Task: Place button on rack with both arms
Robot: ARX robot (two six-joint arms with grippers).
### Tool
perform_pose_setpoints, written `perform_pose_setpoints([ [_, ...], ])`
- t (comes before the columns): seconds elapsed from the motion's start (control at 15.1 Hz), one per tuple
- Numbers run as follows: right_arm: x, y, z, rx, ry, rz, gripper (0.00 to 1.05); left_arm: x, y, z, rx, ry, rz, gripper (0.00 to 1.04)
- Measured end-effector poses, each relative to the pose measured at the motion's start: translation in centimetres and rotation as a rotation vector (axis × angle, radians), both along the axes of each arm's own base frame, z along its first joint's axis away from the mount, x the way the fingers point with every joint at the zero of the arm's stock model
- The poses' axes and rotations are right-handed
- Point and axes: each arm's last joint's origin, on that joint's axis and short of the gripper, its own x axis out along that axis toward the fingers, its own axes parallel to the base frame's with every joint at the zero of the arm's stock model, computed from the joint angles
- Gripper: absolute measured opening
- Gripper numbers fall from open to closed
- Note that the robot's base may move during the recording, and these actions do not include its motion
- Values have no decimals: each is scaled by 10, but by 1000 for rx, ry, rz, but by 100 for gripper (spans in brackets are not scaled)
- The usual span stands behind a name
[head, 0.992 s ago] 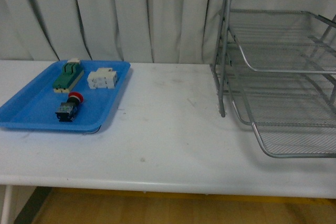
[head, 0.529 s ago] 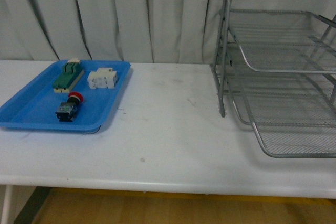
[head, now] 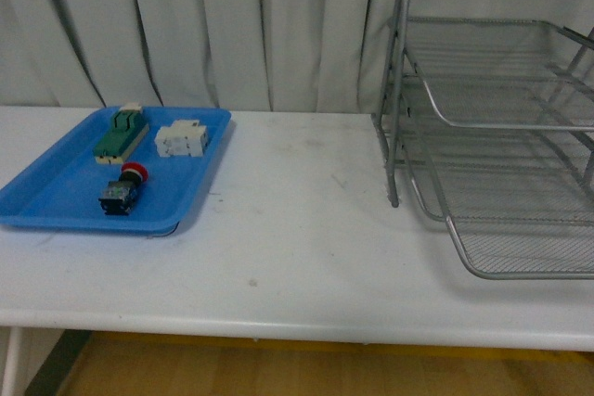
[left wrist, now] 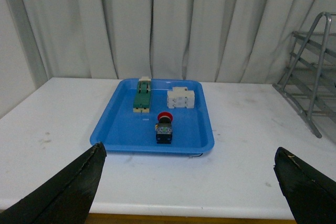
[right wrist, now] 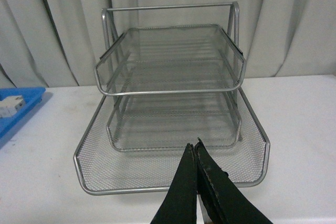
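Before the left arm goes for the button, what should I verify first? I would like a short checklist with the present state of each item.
1. Button lies in the blue tray, apart from the green switch and the white block: ok.
2. Left gripper open and facing the button: ok.
3. Right gripper open to receive a handover: not ok, jaws shut and empty.
4. Rack tiers free of objects: ok.
5. Button loose in the tray, not fastened: cannot tell.

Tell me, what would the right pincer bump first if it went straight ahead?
Likely the rack, at its lowest tray's front rim. The shut right pincer points right at it, though depth is unclear.
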Motion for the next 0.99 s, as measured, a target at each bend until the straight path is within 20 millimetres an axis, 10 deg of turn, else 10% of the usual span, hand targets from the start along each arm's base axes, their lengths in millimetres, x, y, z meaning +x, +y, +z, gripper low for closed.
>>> perform_pose_setpoints([
  [0.99,-25,13,5,-17,-22,1,2,0,0,0,0,0,0,98],
])
